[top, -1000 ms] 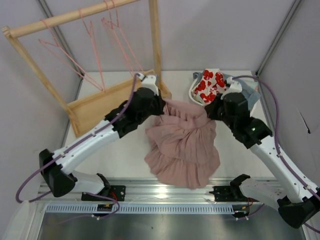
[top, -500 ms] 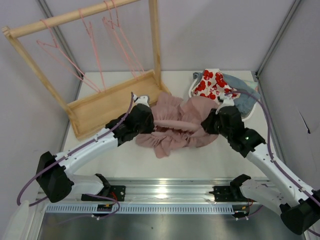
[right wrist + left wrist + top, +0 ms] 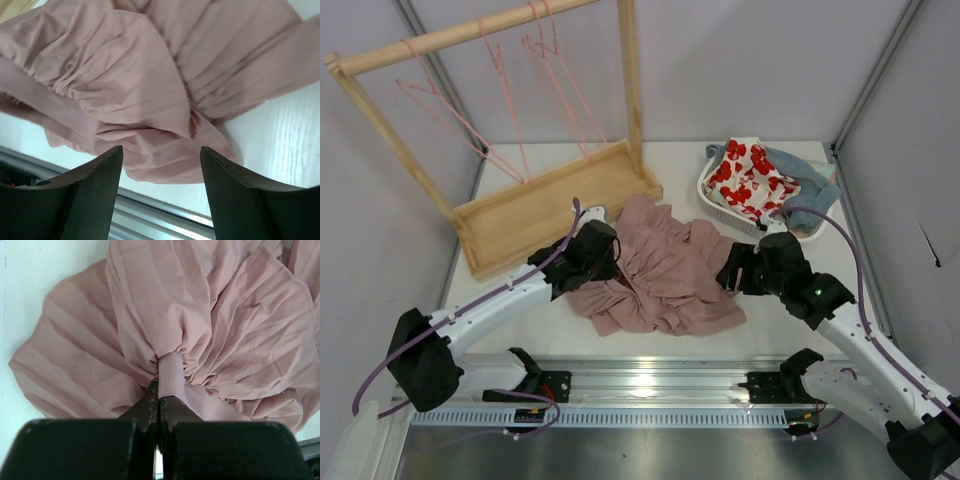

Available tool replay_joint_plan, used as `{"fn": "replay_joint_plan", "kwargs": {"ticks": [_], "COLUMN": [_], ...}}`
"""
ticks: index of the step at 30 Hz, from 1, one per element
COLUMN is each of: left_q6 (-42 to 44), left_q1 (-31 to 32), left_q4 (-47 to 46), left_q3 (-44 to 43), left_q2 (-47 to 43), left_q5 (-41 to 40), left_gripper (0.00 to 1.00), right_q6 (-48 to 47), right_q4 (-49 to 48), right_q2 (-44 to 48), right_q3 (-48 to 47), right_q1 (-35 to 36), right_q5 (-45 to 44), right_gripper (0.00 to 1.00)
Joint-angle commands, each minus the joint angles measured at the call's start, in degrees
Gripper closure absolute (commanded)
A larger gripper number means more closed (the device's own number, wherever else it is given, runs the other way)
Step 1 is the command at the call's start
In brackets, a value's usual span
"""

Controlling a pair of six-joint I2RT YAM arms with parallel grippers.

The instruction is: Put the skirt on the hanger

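Skirt (image 3: 665, 272) dusty-pink, pleated, crumpled; left end effector (image 3: 159, 396) clamped on it; right end effector (image 3: 160, 152) apart.

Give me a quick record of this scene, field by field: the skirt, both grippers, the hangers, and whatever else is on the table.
skirt: dusty-pink, pleated, lying crumpled on the table, on no hanger
left gripper: shut on the skirt's waistband
right gripper: open over the skirt's right edge, holding nothing
hangers: several pink wire ones hanging from the wooden rack, back left
basket: back right, holds a white cloth with red flowers and a blue-grey garment
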State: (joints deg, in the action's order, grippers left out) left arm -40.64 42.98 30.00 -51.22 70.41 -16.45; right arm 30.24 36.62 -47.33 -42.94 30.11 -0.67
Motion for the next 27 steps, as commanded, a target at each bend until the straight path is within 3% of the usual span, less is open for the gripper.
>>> {"fn": "replay_joint_plan", "kwargs": {"ticks": [1, 4, 9, 12, 18, 27], "left_q6": [-0.93, 0.03, 1.00, 0.48, -1.37, -2.77], "left_q1": [0.61, 0.70, 0.70, 0.70, 0.79, 0.79], "left_q4": [0.41, 2.34, 4.28, 4.72, 4.28, 4.28], "left_q3": [-1.68, -4.06, -4.77, -3.27, 0.68, 2.44], "left_q2": [-2.38, -3.09, -4.49, -5.46, -10.03, -11.35], "left_q5": [-1.13, -2.01, -3.33, -1.84, -1.13, -0.96], "left_gripper": [0.99, 0.99, 0.98, 0.98, 0.98, 0.98], "right_q6": [-2.64, -3.43, -9.05, -10.81, -10.47, -9.59], "right_q4": [-2.50, -6.46, -14.03, -14.65, -15.00, -17.37], "right_q2": [0.40, -0.83, -7.66, -14.68, -25.16, -30.71], "right_q3": [-3.38, -2.94, -2.41, -3.64, -5.40, -6.19], "right_q1": [6.15, 13.29, 31.90, 37.02, 41.52, 43.19], "right_q5": [2.43, -1.96, -14.50, -17.60, -23.67, -27.72], "right_gripper": [0.30, 0.32, 0.33, 0.35, 0.37, 0.37]}}
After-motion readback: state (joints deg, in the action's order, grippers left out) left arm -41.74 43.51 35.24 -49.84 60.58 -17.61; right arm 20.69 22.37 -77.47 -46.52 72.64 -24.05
